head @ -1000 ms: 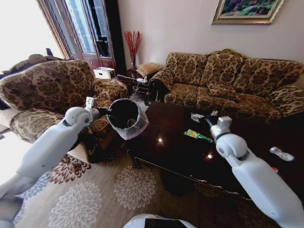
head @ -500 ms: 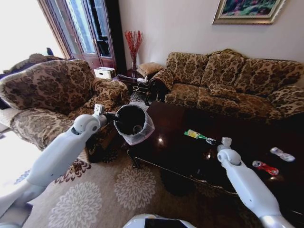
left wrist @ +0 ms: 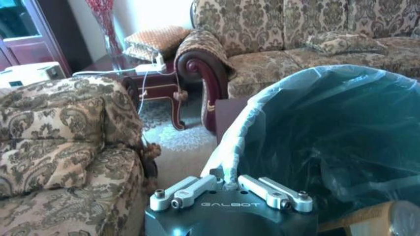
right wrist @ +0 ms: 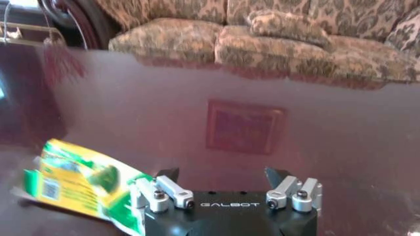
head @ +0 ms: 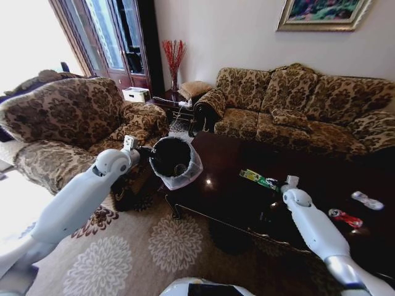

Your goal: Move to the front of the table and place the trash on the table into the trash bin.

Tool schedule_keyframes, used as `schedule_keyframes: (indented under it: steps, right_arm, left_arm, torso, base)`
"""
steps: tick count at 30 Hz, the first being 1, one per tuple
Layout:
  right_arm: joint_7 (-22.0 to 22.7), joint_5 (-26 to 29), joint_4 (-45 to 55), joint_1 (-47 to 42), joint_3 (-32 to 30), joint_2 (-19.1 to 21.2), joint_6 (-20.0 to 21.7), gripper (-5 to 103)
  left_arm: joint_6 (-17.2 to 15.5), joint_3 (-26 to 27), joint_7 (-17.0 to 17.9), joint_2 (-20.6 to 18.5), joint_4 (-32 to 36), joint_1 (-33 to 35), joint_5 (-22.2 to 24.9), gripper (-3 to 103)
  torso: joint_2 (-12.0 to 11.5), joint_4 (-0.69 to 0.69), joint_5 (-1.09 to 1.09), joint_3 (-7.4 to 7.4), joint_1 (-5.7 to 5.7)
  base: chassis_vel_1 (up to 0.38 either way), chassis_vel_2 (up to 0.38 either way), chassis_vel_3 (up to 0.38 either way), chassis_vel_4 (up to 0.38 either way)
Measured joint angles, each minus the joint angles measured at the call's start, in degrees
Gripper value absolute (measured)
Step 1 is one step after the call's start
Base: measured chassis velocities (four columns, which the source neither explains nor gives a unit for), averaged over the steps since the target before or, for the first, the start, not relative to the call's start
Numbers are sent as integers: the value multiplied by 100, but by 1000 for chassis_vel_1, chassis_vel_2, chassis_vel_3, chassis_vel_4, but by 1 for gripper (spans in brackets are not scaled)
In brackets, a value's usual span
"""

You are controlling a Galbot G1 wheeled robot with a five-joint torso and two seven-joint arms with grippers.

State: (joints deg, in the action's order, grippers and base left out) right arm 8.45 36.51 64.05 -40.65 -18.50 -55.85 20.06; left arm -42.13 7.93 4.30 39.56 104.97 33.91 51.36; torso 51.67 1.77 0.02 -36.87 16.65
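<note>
Left gripper [left wrist: 226, 186] clamped on the rim of the trash bin [head: 174, 161] held up at the table [head: 234, 197] corner, right gripper [right wrist: 223, 178] spread apart right beside the green-yellow packet [head: 258, 179] lying on the tabletop.

- A long floral-patterned sofa [head: 308, 102] is being seen standing against the far wall, with a small matching cushion [head: 289, 118] lying on its seat.
- A matching armchair [head: 68, 120] is being seen at the left.
- A vase of red twigs [head: 173, 61] is being shown standing on a small side table [head: 176, 106] in the corner.
- A gold-framed painting [head: 320, 13] is being seen hanging above the sofa.
- A patterned rug [head: 154, 246] is being seen covering the floor.
</note>
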Motion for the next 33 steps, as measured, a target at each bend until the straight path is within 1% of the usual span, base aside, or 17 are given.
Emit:
schedule_keyframes:
  steps: [2,4,5,6,8,9,10,13,15,16,17,20,21,23,24,28,33]
  right_arm:
    - [103,87,277,-114,-18,2,-12,88]
    - [255,247,843,-376,-39,54,-23,86]
    - [195,303,1432,-661,-34,243,83,91]
    - [195,303,1432,-661,-34,243,83,91]
    - [-282,137,1819,-893,28,602,209,94]
    - [-867,-233,1939,-991,119,1012,228,99]
    - [-867,-233,1939,-991,119,1012,228,99]
    - [-1993,-815,1748,-863,329,1638,331,100]
    - [-2113,-850,1681,-811,375,1704,355,100]
    - [-2410,-897,1511,-721,459,1861,419,100]
    - [-2410,-897,1511,-721,459,1861,419,100]
    - [-2846,-768,1438,-676,588,2039,592,100]
    - [-2846,-768,1438,-676,588,2039,592,100]
    - [-3224,-697,1367,-626,683,2069,465,100]
    - [-3630,-712,1193,-537,781,2074,263,100]
    - [-3781,-879,812,-431,842,1995,179,100]
    - [-3755,-957,513,-422,837,1907,134,100]
  left_arm:
    - [0,16,0,-19,20,14,2,0]
    - [0,37,-3,-52,43,29,5,0]
    - [0,56,-4,-80,48,31,12,0]
    - [0,56,-4,-80,48,31,12,0]
    - [0,58,-3,-89,48,21,16,0]
    - [-1,58,-5,-94,47,2,19,0]
    - [-1,58,-5,-94,47,2,19,0]
    - [0,59,-16,-103,95,-19,38,0]
    - [0,59,-17,-102,100,-21,40,0]
    - [0,14,-21,-79,91,-63,42,0]
    - [0,14,-21,-79,91,-63,42,0]
    - [0,-94,-69,-12,41,-128,42,0]
    - [0,-94,-69,-12,41,-128,42,0]
    - [0,-112,-82,-6,41,-131,42,0]
    - [0,-140,-82,-3,40,-151,41,0]
    - [-1,-223,-91,19,23,-248,73,0]
    - [0,-217,-143,-98,48,-268,114,0]
  torso:
    - [0,1,-1,0,0]
    - [0,2,0,1,-1]
    - [0,2,0,1,-1]
    - [0,2,0,1,-1]
    - [0,2,-1,1,-2]
    - [0,0,-2,1,-2]
    - [0,0,-2,1,-2]
    - [1,-3,-1,1,-2]
    - [1,-3,-1,1,-2]
    - [0,1,1,1,-1]
    - [0,1,1,1,-1]
    - [0,-2,-3,1,-1]
    - [0,-2,-3,1,-1]
    - [1,-2,-1,1,-2]
    - [1,1,1,1,-2]
    - [0,1,-2,1,-1]
    - [0,-2,0,1,-1]
  base:
    - [0,0,0,0]
    - [0,0,0,0]
    - [0,0,0,0]
    - [0,0,0,0]
    - [0,0,0,0]
    - [0,0,0,0]
    - [0,0,0,0]
    - [0,0,0,0]
    - [0,0,0,0]
    - [0,0,0,0]
    - [0,0,0,0]
    - [0,0,0,0]
    - [0,0,0,0]
    - [0,0,0,0]
    - [0,0,0,0]
    - [0,0,0,0]
    - [0,0,0,0]
